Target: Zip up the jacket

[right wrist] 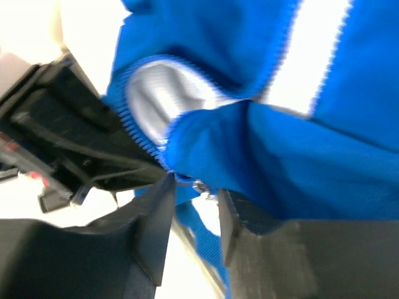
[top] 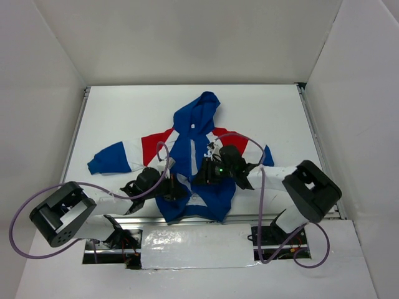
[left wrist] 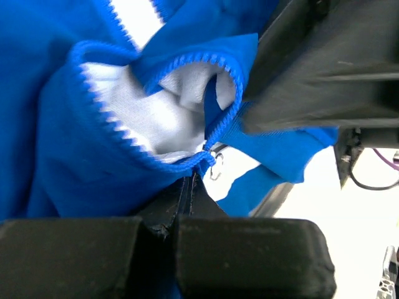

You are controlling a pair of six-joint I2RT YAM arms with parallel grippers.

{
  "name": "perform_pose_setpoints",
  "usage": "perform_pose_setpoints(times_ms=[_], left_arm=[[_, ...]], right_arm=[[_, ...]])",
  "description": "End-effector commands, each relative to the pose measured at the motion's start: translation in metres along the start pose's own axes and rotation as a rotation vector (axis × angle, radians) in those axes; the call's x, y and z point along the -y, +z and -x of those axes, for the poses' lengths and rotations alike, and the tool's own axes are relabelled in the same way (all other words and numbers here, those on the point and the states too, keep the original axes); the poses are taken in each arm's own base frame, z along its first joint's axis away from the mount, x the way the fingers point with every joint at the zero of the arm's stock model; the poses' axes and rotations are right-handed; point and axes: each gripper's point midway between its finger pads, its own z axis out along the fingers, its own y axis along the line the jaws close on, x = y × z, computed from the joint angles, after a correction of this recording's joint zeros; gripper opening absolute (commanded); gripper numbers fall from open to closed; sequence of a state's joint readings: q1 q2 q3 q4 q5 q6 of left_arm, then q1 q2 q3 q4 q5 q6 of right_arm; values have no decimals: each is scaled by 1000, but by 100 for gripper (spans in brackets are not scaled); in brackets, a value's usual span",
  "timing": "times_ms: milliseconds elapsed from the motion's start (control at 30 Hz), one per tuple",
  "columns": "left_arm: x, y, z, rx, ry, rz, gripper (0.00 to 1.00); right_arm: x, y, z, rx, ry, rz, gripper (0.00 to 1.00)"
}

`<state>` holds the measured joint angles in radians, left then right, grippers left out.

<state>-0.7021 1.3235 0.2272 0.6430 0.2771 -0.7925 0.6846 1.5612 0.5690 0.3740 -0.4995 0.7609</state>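
Note:
The jacket [top: 193, 134] lies on its back on the white table, hood pointing away, blue with red shoulders and white stripes. Its front gapes open above the hem, showing white lining [left wrist: 156, 121] between the two rows of zipper teeth [left wrist: 106, 118]. My left gripper [left wrist: 190, 179] is shut, its fingertips pinching the blue fabric right where the zipper rows meet. A small metal zipper pull [left wrist: 216, 167] hangs just past those tips. My right gripper [right wrist: 194, 187] is open, and the pull [right wrist: 201, 185] sits in the gap between its fingers untouched. Seen from above, both grippers [top: 177, 192] [top: 204, 174] meet over the jacket's lower front.
White walls close in the table [top: 124, 112] on three sides. The jacket's left sleeve [top: 112, 159] stretches toward the left edge. Purple cables [top: 262, 187] loop from both arms. A foil-covered strip [top: 193, 246] runs between the arm bases at the near edge.

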Motion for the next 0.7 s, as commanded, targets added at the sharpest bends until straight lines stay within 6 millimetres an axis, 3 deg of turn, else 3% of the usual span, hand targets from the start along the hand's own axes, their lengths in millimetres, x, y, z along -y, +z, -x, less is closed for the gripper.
perform_pose_setpoints(times_ms=[0,133,167,200,233,367,467,533,667], left_arm=[[19,-3,8,28,47,-94,0],[28,-7,9,39,42,-146,0],[31,-8,8,36,43,-159,0],[33,-8,9,38,44,-167,0],[34,-9,9,38,47,-176,0],[41,-11,9,34,46,-208,0],[46,-14,12,44,45,-224,0],[49,-15,13,46,44,-238,0],[53,-17,16,55,48,-247,0]], right_arm=[[-50,-21,18,55,-160,138,46],[-61,-31,2,41,-186,132,48],[-63,-32,-1,36,-185,142,55],[-59,-35,-9,24,-173,144,79],[-59,-36,-11,24,-168,150,81],[-60,-45,-26,15,-148,180,80],[-67,-49,-45,-13,-138,239,70],[-63,-49,-54,-19,-140,249,60],[-47,-44,-60,-9,-123,217,59]])
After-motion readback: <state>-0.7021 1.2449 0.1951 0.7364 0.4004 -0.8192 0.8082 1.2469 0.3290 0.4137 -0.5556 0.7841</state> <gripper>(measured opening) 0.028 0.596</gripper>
